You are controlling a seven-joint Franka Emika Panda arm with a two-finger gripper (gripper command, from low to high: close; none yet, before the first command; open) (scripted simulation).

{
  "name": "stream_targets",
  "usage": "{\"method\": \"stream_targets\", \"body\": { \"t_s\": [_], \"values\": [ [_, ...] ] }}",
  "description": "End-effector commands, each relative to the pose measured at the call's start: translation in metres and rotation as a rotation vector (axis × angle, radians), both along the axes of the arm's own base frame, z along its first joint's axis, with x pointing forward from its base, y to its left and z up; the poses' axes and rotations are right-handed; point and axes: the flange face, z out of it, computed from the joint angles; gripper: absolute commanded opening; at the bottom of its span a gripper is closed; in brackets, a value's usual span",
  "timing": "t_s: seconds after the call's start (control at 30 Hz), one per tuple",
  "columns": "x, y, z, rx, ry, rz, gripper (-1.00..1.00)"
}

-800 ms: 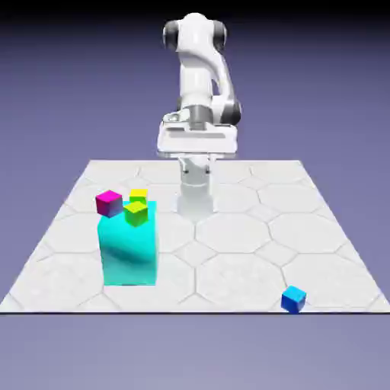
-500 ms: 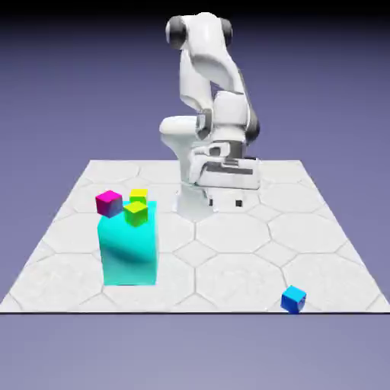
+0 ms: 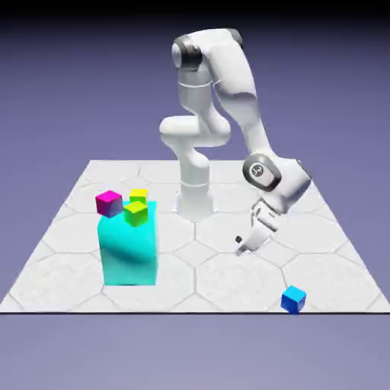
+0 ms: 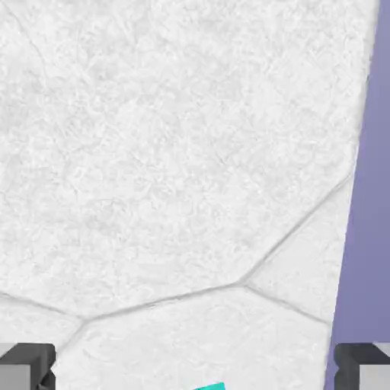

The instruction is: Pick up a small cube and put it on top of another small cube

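Observation:
The small cube [image 3: 293, 298], glossy blue, lies alone near the table's front edge at the exterior view's right. My gripper [image 3: 241, 245] hangs low over the table, up and to the left of that cube and well apart from it, tilted toward the exterior view's left. Its jaws stand open with nothing between them. In the hand view the two grey fingertips [image 4: 27, 367] sit wide apart over bare white tiles, and the blue cube does not show there. Magenta [image 3: 109, 202], yellow [image 3: 138, 195] and lime-green [image 3: 135, 212] small cubes rest on top of the big cyan block [image 3: 128, 247].
The cyan block stands tall at the exterior view's left, and a thin sliver of the cyan block [image 4: 209, 386] shows at the hand view's bottom edge. The table's edge [image 4: 352, 190] runs down the right of the hand view against the violet backdrop. The robot's base [image 3: 193, 199] stands at the back middle.
The arm has swung from the back middle out toward the exterior view's right and front, and the hand has dropped from high up to just above the table. No cube has moved.

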Motion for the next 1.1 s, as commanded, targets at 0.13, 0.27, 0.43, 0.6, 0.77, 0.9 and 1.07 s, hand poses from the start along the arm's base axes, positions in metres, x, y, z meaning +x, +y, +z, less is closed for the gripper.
{"method": "stream_targets", "body": {
  "t_s": [0.13,0.27,0.43,0.6,0.77,0.9,1.07],
  "values": [
    [-0.004,0.03,-0.034,-0.175,0.07,0.228,0.0],
    [-0.004,0.058,-0.055,-0.29,0.083,0.388,0.0],
    [-0.001,0.096,-0.072,-0.404,0.053,0.545,0.0],
    [0.004,0.134,-0.081,-0.488,-0.016,0.637,0.0],
    [0.013,0.166,-0.081,-0.548,-0.1,0.653,0.0],
    [0.013,0.171,-0.1,-0.606,-0.146,0.693,0.0],
    [0.043,0.14,-0.138,-0.623,-0.153,0.723,0.0]
  ]
}}
